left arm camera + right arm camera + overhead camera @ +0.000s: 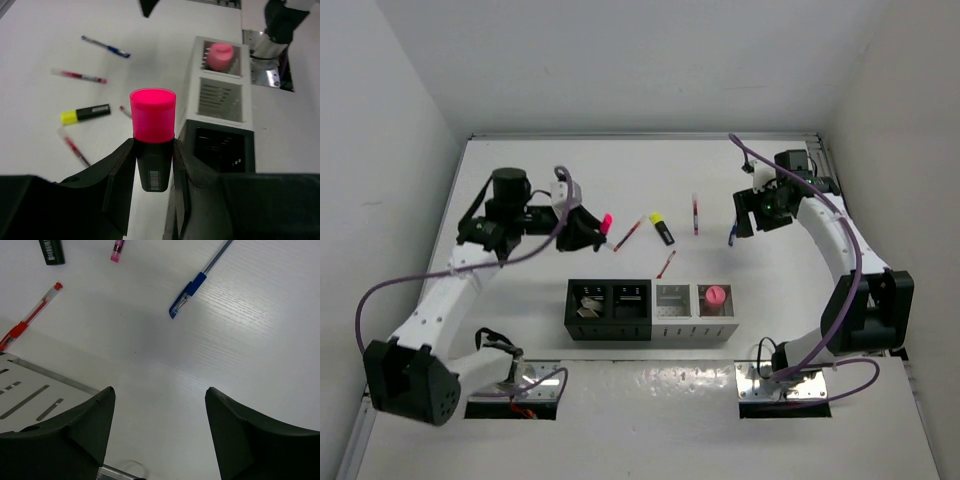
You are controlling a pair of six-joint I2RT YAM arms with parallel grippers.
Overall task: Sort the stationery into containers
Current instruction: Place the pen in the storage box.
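Observation:
My left gripper (590, 228) (153, 146) is shut on a pink highlighter (605, 221) (152, 117), held above the table left of the loose stationery, pink cap forward. On the table lie a yellow highlighter (662, 228) (86, 113), three red pens (628, 234) (666, 264) (695, 213) and a blue pen (733, 235) (192, 287). The four containers stand in a row: two black (588, 308) (631, 308) and two grey (673, 313) (717, 318). A pink-capped glue stick (716, 296) (220, 54) stands in the rightmost. My right gripper (748, 215) (160, 392) hangs open beside the blue pen, holding nothing.
Pale small pieces (586, 303) lie in the leftmost black bin. White walls close in the table on the left, back and right. A red pen (30, 317) lies just beyond the grey bin's corner (30, 390) in the right wrist view.

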